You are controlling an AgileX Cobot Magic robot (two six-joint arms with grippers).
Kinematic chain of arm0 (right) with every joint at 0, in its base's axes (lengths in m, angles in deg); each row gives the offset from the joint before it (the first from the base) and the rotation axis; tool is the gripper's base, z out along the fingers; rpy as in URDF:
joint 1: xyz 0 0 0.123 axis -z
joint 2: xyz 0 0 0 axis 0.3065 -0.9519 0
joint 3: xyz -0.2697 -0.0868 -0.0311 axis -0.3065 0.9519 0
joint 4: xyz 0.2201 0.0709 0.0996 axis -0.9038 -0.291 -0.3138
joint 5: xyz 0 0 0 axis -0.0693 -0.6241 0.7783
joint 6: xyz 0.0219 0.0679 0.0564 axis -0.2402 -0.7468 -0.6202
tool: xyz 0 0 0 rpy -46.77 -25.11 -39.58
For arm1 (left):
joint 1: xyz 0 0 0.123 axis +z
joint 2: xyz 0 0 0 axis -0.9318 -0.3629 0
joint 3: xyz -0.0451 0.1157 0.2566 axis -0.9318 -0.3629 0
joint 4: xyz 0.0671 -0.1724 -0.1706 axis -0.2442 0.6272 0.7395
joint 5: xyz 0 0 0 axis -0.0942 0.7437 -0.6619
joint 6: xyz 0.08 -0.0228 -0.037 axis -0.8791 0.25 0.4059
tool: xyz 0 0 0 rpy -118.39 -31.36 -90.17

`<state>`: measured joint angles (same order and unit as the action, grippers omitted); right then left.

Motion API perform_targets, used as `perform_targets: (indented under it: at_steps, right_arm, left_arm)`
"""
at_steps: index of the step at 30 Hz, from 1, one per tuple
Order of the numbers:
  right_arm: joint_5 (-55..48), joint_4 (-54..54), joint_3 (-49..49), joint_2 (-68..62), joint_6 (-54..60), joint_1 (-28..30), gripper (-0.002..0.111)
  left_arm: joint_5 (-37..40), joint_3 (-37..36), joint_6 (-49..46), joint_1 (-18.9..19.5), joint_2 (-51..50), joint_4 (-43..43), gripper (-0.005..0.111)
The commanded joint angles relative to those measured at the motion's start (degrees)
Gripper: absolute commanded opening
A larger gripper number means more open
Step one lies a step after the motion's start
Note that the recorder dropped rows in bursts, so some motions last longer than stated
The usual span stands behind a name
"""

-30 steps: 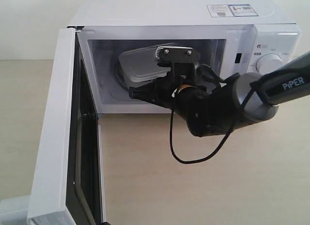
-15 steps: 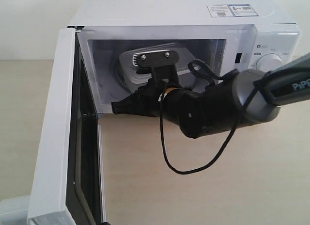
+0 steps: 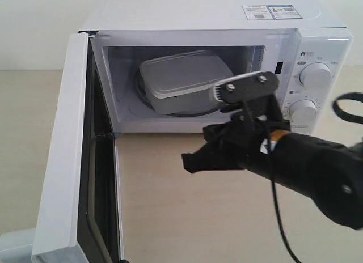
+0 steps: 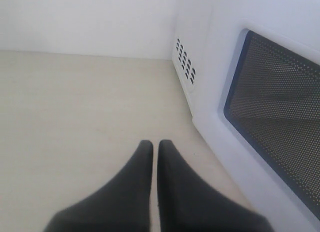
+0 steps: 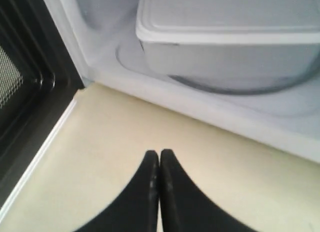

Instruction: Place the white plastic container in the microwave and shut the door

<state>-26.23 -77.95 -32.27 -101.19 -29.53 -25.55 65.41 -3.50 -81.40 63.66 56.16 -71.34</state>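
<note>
The white plastic container sits lid-on inside the microwave, on the glass turntable; the right wrist view shows the container close ahead. The door stands wide open to the left, its inner face in view and its handle partly hidden. My right gripper is shut and empty, outside the cavity over the table in front of the opening. My left gripper is shut and empty, low over the table beside the outer face of the door. It is not seen in the exterior view.
Two round dials are on the microwave's right panel. The right arm's black cable hangs below the arm. Pale wooden table spreads in front of the microwave. The microwave's side vents lie ahead of the left gripper.
My right gripper has drawn back out of the microwave cavity, toward the front and right, leaving the container resting inside. The door has not moved.
</note>
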Motion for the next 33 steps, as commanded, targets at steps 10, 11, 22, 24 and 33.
perform_targets:
  at_steps: [10,11,22,24,33]
  right_arm:
    - [0.8,-0.1,13.2,22.4,2.1,0.1,0.0]
    - [1.5,-0.1,13.2,23.2,2.1,0.1,0.0]
    - [1.9,-0.1,13.2,25.2,2.1,0.1,0.0]
    - [1.9,-0.1,13.2,25.2,2.1,0.1,0.0]
    - [-2.9,-0.9,13.2,37.2,14.8,3.5,0.0]
  left_arm:
    - [0.0,-0.2,0.1,-0.3,0.2,-0.3,0.004]
    - [0.0,-0.2,0.1,-0.3,0.2,-0.3,0.004]
    - [0.0,-0.2,0.1,-0.3,0.2,-0.3,0.004]
    - [0.0,-0.2,0.1,-0.3,0.2,-0.3,0.004]
    - [0.0,-0.2,0.1,-0.3,0.2,-0.3,0.004]
